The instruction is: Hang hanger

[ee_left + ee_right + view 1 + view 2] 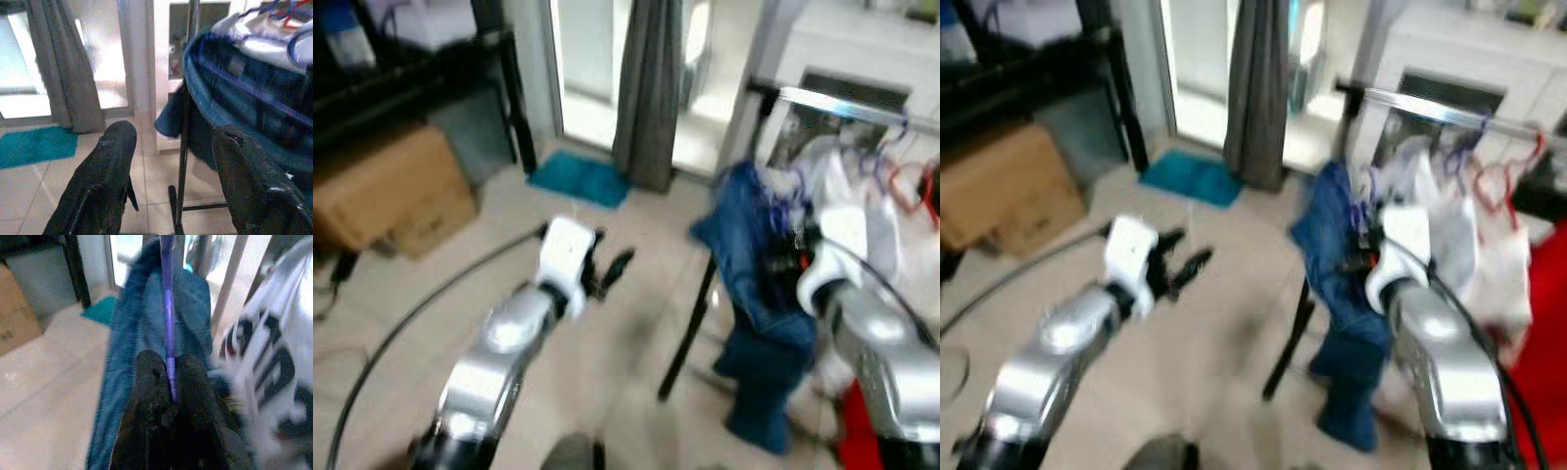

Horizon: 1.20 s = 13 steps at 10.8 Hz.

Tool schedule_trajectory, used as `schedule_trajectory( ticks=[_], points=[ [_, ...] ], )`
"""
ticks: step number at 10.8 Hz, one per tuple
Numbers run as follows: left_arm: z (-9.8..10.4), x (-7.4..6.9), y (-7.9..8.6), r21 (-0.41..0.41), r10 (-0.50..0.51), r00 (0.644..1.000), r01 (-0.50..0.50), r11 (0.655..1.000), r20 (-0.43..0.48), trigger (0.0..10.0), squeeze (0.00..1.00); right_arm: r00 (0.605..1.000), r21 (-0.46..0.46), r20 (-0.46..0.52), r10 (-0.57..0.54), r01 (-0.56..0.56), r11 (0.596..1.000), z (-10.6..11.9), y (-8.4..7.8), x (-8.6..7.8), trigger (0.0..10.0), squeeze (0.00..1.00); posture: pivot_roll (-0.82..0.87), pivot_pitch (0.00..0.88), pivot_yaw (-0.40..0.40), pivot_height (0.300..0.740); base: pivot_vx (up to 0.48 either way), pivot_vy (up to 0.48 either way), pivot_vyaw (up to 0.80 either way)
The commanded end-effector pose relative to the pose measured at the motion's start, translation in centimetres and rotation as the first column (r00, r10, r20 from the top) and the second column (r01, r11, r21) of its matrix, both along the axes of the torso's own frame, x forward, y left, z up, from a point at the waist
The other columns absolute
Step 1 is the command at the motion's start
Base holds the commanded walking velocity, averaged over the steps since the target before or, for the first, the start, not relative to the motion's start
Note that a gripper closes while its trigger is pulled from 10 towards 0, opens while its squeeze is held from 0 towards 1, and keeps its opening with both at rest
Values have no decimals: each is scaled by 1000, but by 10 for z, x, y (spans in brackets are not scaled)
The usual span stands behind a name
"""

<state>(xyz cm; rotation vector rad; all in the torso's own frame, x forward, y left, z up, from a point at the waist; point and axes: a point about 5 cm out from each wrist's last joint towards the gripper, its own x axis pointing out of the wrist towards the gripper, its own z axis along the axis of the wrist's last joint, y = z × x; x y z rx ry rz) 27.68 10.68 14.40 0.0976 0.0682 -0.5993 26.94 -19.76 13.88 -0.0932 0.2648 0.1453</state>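
Daylit room, all four pictures soft with motion blur.

Daylight pours in through the glass door [587, 59] behind the grey curtain [646, 88], washing the panes out to near white and laying a pale sheen on the tiled floor [607, 323]. The shelf [401, 69] on the far left stays dark. Both head views are smeared, the clothes rail [842, 103] and the hanging clothes [862, 211] worst. In the left wrist view the fingers [102, 181] loom dark and out of focus; in the right wrist view the purple hanger [167, 313] is fairly sharp, while the white shirt [266, 357] beside it seems streaked by movement.
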Motion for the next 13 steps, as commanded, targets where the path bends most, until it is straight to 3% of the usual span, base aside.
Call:
schedule_trajectory(
  ticks=[1, 2, 3, 6, 8, 9, 10, 12, 13],
  points=[
    [0, 1, 0, 15, -4, 1000, 4, 1000, 0, 10000, 0, 997, 16, 76, 24, -25, 1000, 11, 4, 0, 0, 0, 45, 1, -15, 740, 0, 0, 0],
    [2, 4, 2, -7, 10, 1000, -10, 1000, -1, 10000, 0, 994, 56, 94, 47, -52, 997, 11, 7, -1, 0, 0, 45, 0, -12, 740, 0, 0, 0],
    [6, 8, 6, -87, 11, 1000, -12, 996, -14, 10000, 1000, 990, 73, 119, 82, -91, 993, 12, 9, -2, 0, 0, 44, 0, -9, 740, 0, 0, 0],
    [12, 22, -1, -137, -98, 995, 98, 986, 1, 10000, 1000, 957, 128, 219, 189, -220, 967, 28, 27, -4, 0, 0, 39, 0, -8, 740, 0, 0, 0],
    [11, 27, -3, -150, -145, 989, 140, 979, -21, 10000, 1000, 941, 138, 258, 221, -262, 955, 34, 31, -4, 0, 0, 35, 0, -6, 740, 0, 0, 0],
    [5, 31, -8, -182, -153, 985, 137, 974, -79, 10000, 1000, 930, 139, 274, 245, -291, 947, 38, 34, -4, 0, 0, 34, 0, -12, 740, 0, 0, 0],
    [0, 28, -15, -240, -203, 972, 170, 956, -122, 10000, 0, 922, 133, 283, 264, -311, 941, 40, 36, -4, 0, 0, 32, 0, -14, 740, 0, 0, 0],
    [-6, 31, -19, -288, -200, 963, 143, 947, -182, 10000, 0, 911, 122, 293, 292, -338, 933, 43, 39, -3, 0, 0, 31, 0, -14, 740, 0, 0, 0],
    [-12, 38, -16, -283, -138, 960, 65, 957, -245, 10000, 0, 908, 118, 298, 294, -341, 933, 45, 39, -3, 0, 0, 31, 0, -14, 740, 0, 0, 0]
  ],
)
